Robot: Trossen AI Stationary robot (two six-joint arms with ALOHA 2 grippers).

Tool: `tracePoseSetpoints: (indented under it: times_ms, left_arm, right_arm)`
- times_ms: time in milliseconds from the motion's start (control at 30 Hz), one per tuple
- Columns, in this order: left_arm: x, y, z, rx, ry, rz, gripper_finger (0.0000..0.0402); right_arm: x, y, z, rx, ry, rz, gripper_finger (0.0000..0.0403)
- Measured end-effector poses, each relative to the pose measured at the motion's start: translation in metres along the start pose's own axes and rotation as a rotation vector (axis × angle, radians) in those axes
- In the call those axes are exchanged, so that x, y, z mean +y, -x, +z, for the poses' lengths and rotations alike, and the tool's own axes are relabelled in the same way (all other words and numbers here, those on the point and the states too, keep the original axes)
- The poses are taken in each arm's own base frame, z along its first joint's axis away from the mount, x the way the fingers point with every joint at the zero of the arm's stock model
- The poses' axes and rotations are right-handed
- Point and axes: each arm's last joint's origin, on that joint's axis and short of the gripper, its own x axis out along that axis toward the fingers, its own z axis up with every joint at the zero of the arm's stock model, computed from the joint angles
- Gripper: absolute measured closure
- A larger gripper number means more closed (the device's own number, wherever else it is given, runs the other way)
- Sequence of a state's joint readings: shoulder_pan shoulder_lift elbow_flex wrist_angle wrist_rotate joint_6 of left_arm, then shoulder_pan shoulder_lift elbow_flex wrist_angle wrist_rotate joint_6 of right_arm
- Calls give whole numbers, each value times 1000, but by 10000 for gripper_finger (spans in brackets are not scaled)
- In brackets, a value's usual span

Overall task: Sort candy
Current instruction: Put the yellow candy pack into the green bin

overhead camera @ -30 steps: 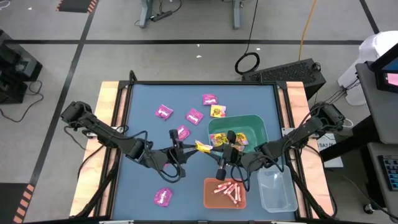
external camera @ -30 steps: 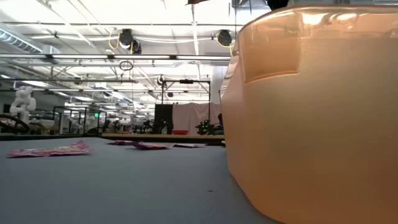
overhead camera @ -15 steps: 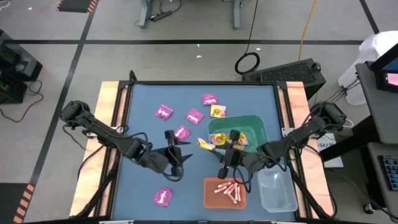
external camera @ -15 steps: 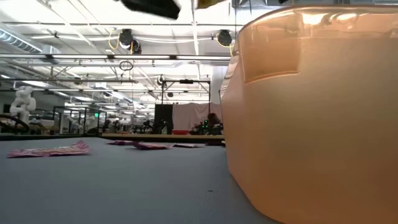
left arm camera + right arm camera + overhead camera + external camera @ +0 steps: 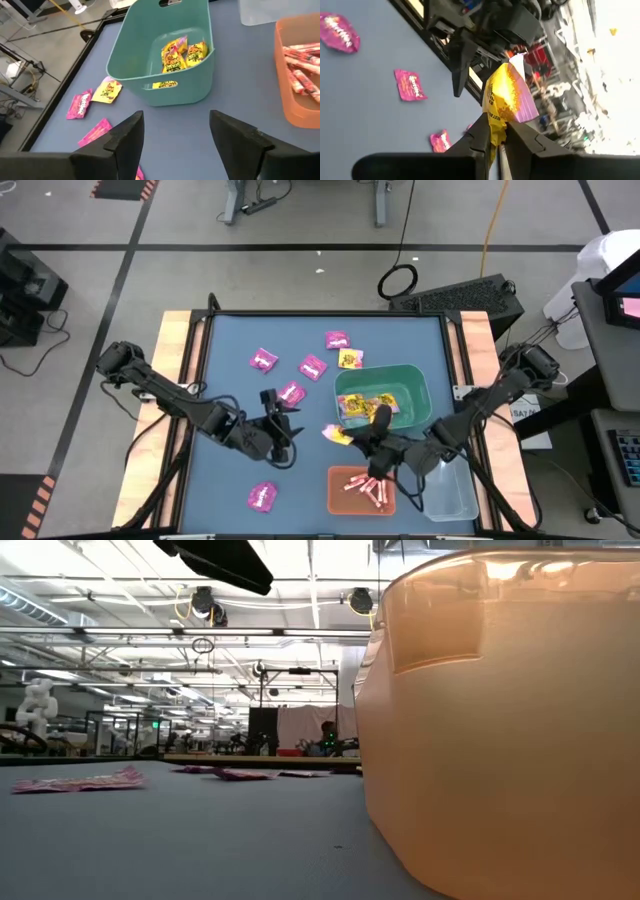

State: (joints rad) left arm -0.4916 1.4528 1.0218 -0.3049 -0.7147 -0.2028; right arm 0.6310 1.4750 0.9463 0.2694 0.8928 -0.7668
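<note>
My right gripper (image 5: 349, 437) is shut on a yellow candy packet (image 5: 336, 433), held above the blue mat between the green bin (image 5: 410, 380) and the orange bin (image 5: 335, 498). My left gripper (image 5: 281, 418) stands open and empty just to its left, above the mat; its fingers (image 5: 127, 136) point toward the green bin (image 5: 150, 75), which holds yellow packets (image 5: 182, 52). Several magenta packets (image 5: 263, 360) and one yellow packet (image 5: 350, 359) lie flat on the mat. The orange bin holds pink-white sticks (image 5: 366, 487). My right gripper pinches the yellow packet by one edge (image 5: 494, 119) between its two fingertips (image 5: 481, 129). The fingers come about level from the table's right side. The rest of the packet (image 5: 507, 92) sticks out past the fingertips, lifted clear of the mat.
A clear bin (image 5: 446, 488) stands at the near right beside the orange bin. In the low view the orange bin (image 5: 500, 740) fills the right half and magenta packets (image 5: 80, 781) lie far off on the mat. Wooden rails (image 5: 172, 350) edge the table.
My left gripper has opened, let go of the yellow packet and drawn back a little toward the table's left. My right gripper, keeping hold of the packet, has rolled its wrist and carried it toward the near edge, away from the left gripper.
</note>
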Motion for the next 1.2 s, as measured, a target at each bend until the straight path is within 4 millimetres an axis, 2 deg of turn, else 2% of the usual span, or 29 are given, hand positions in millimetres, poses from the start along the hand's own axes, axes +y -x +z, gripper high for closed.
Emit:
tracePoseSetpoints:
  times_ms: [367, 900, 1000, 1200]
  left_arm:
    - [-6, 5, -1, -8, 17, -25, 171]
    - [-7, 5, 0, -10, 23, -47, 171]
    - [-8, 5, 0, -8, 47, -54, 171]
    - [-8, 4, -6, 9, 100, -51, 171]
  right_arm:
    - [8, 8, 0, 52, 262, 0, 364]
    - [8, 9, 0, 48, 253, 4, 364]
    - [8, 9, 0, 48, 204, 3, 364]
    - [8, 9, 0, 47, -72, -9, 364]
